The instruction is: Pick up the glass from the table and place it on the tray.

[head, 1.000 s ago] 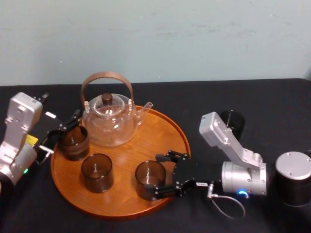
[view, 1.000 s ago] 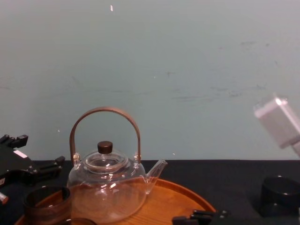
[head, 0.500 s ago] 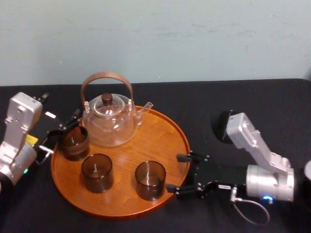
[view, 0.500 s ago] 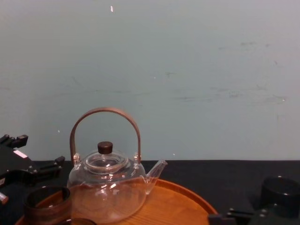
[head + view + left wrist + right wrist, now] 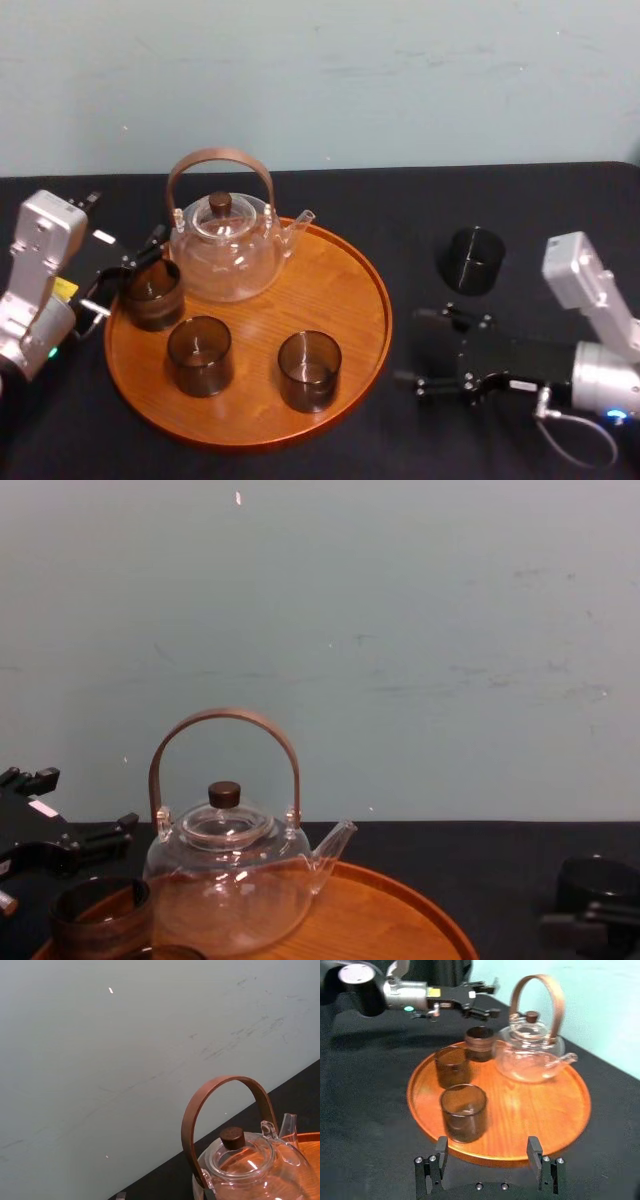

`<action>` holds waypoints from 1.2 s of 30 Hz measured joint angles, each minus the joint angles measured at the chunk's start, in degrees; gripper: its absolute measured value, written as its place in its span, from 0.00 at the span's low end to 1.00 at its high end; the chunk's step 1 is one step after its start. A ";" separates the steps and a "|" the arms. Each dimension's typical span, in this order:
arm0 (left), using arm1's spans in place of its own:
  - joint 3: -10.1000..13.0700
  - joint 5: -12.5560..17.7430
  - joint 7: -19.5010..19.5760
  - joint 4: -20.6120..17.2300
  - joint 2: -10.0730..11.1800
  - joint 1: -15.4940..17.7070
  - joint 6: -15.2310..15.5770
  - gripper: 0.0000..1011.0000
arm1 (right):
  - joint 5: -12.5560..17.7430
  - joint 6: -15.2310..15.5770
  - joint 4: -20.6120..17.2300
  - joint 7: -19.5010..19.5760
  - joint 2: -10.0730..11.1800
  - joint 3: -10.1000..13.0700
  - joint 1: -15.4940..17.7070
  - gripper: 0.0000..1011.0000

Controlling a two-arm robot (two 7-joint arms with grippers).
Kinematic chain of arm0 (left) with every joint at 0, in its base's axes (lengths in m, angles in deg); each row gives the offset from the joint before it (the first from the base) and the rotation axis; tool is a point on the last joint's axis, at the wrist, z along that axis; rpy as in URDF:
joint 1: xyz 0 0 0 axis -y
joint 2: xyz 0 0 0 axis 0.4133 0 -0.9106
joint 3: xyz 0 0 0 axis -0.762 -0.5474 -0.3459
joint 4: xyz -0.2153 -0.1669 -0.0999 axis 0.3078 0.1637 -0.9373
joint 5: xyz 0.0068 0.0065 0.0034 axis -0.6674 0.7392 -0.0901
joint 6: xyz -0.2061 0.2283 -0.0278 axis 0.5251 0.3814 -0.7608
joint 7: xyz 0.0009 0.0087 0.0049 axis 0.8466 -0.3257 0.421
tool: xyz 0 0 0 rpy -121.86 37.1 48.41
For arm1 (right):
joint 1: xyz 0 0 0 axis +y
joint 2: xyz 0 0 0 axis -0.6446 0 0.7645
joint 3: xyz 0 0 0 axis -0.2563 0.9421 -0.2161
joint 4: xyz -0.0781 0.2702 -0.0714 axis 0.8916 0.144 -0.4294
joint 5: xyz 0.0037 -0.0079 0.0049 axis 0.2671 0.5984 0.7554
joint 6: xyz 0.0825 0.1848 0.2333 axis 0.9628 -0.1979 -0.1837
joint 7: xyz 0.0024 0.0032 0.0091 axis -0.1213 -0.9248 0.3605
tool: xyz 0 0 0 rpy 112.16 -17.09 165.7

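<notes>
Three smoky glasses stand upright on the tray (image 5: 383,300): the near glass (image 5: 309,371), the middle glass (image 5: 199,355) and the far glass (image 5: 152,293); a fourth, the dark glass (image 5: 471,260), stands on the worktop (image 5: 400,200) to the tray's right, well apart from its rim. Nearest the robot, the right gripper (image 5: 408,348) lies low over the cloth just right of the tray; its fingers are spread wide, hold nothing, and point toward the near glass.

The likeliest trouble, I judge, is the dark glass. It nearly vanishes against the black cloth, so a reach could misjudge its edge and knock it over; its smooth straight wall could also slip from a light pinch. On the way in, the fingers must clear the raised rim, or the tray gets shoved and everything on it shifts; a careless set-down could clip the near glass or the teapot (image 5: 225,250) spout.

Farther left, the left gripper (image 5: 128,272) sits at the tray's edge with fingers spread, close by the far glass; whether they bracket it I cannot tell, but a twitch could tip it against the teapot.

The worktop is flat under black cloth, which should steady a base yet hides dark things; behind it rises a plain pale blue-green wall (image 5: 400,80), faintly scuffed.
</notes>
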 joint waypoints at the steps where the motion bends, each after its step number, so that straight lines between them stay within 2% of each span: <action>1: 0.01 0.00 0.00 0.00 0.00 0.00 0.00 0.99 | 0.13 -0.17 -0.13 0.30 0.19 0.43 0.33 0.99; 7: 0.00 0.00 0.00 0.00 0.00 0.00 0.00 0.99 | 1.02 -0.35 -0.55 4.11 0.44 3.78 2.64 0.99; 16: 0.00 0.00 0.00 0.00 0.00 0.00 0.00 0.99 | 0.56 2.80 1.40 10.98 -1.88 7.44 3.37 0.99; 25: 0.00 0.00 0.00 0.00 0.00 0.00 0.00 0.99 | -0.79 6.03 2.85 14.26 -3.84 8.89 2.64 0.99; 36: 0.00 0.00 0.00 0.00 0.00 0.00 0.00 0.99 | -1.28 9.29 4.35 16.43 -5.76 11.16 2.70 0.99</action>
